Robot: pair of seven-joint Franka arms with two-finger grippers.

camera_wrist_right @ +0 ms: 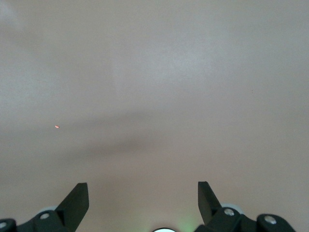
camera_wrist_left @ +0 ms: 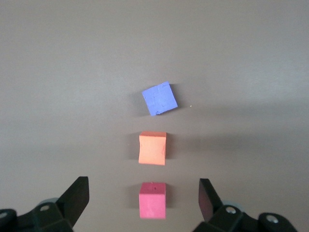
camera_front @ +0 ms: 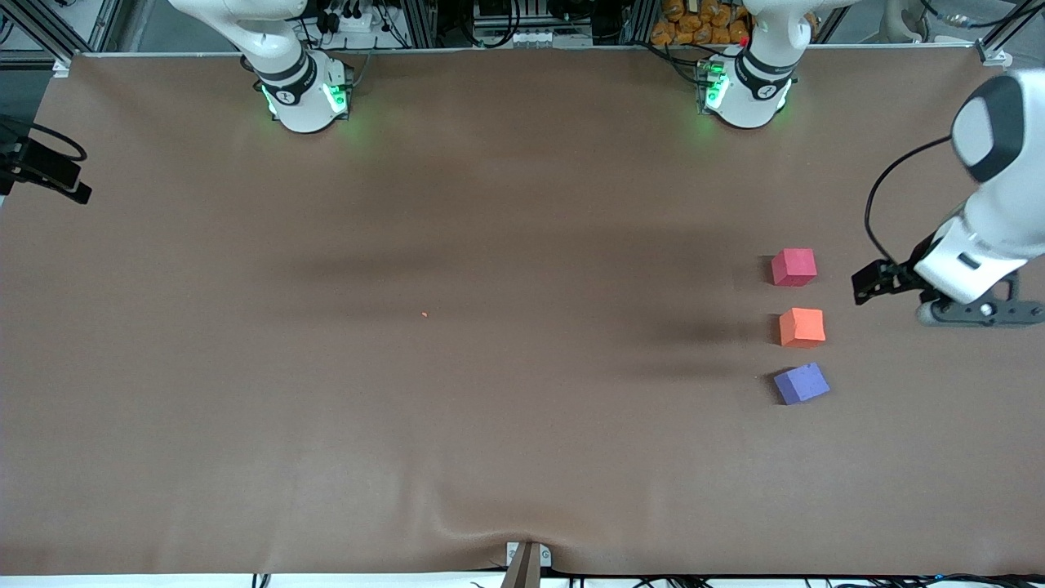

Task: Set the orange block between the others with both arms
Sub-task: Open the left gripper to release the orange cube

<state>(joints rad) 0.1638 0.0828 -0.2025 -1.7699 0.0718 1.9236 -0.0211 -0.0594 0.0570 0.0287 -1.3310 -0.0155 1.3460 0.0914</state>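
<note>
The orange block (camera_front: 802,327) (camera_wrist_left: 152,148) lies on the brown table, in a row between the pinkish-red cube (camera_front: 793,267) (camera_wrist_left: 152,200) and the purple-blue cube (camera_front: 801,383) (camera_wrist_left: 160,98). The purple-blue one is nearest the front camera and sits slightly turned. Small gaps separate the three. My left gripper (camera_front: 980,311) (camera_wrist_left: 144,187) hangs open in the air beside the row, toward the left arm's end of the table, holding nothing. In the left wrist view the pinkish-red cube shows on the table below, between the fingers. My right gripper (camera_wrist_right: 143,191) is open and empty over bare table.
A tiny orange speck (camera_front: 424,315) (camera_wrist_right: 57,126) lies mid-table. The two green-lit arm bases (camera_front: 304,96) (camera_front: 744,90) stand along the table's edge farthest from the front camera. My black right gripper sticks in at the right arm's end.
</note>
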